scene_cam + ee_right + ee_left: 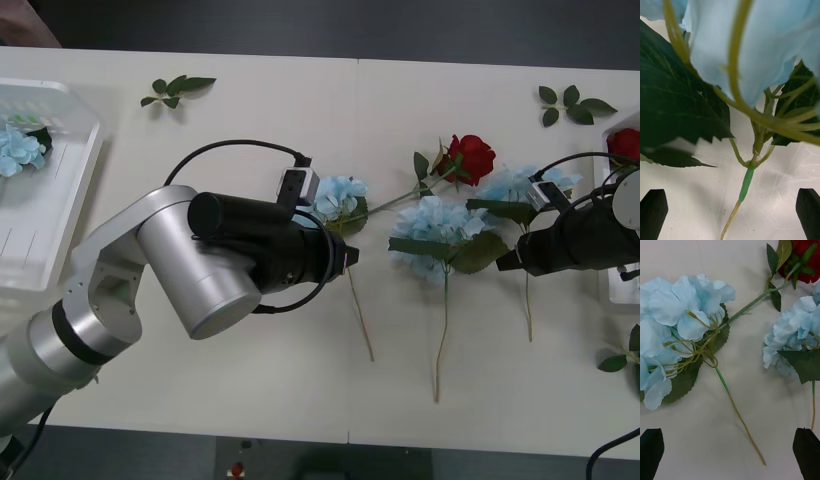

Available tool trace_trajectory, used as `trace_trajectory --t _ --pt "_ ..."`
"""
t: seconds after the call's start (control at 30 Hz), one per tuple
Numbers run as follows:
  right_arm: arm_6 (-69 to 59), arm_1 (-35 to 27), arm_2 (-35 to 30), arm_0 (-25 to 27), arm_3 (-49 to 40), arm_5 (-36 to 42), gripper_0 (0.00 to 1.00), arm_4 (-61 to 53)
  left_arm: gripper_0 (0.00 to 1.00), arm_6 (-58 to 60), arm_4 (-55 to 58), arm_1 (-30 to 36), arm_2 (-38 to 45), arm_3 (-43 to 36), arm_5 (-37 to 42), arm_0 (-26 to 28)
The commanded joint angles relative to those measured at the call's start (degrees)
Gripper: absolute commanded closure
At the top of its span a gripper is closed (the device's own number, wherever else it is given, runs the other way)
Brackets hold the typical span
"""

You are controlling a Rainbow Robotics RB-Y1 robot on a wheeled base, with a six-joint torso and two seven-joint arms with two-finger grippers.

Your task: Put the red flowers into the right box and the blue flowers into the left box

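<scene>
Your left gripper (350, 256) hovered beside leftmost of blue flowers (338, 197) on surface (250, 380), fingers (651, 452) spread, empty. Your right gripper (500, 262) sat over another's stem (745, 183), fingers (653, 212) spread. Front view added red flowers (470, 157), left box (45, 215).

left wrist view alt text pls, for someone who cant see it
A pale blue fabric hydrangea with broad green leaves lies on the cream table, its thin stem running toward the left gripper, whose black jaws stand open at either side. A second blue hydrangea and a deep-red rose lie beyond.
</scene>
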Motion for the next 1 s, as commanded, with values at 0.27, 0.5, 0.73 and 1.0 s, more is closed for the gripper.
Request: trace_trajectory --t 0.27,0.5,0.73,1.0 --pt "2.85 1.35 -1.16 -0.57 -0.27 -1.43 1.00 0.45 0.00 10.98 -4.37 -6.39 -5.23 10.71 0.15 -6.56" --pt "2.77 1.35 -1.24 -0.57 -0.27 -1.87 1.00 1.24 0.00 13.70 -6.39 -10.43 -7.78 18.54 -0.02 -10.52" --pt "3.21 0.47 -3.71 -0.57 -0.71 -0.55 1.00 -0.25 0.00 13.97 -7.98 -13.24 -10.24 25.92 -0.20 -14.65" --pt "4.96 -2.43 -9.33 -0.48 -7.04 7.45 1.00 -9.22 0.00 14.14 -8.06 -14.12 -14.11 31.19 -0.81 -18.17"
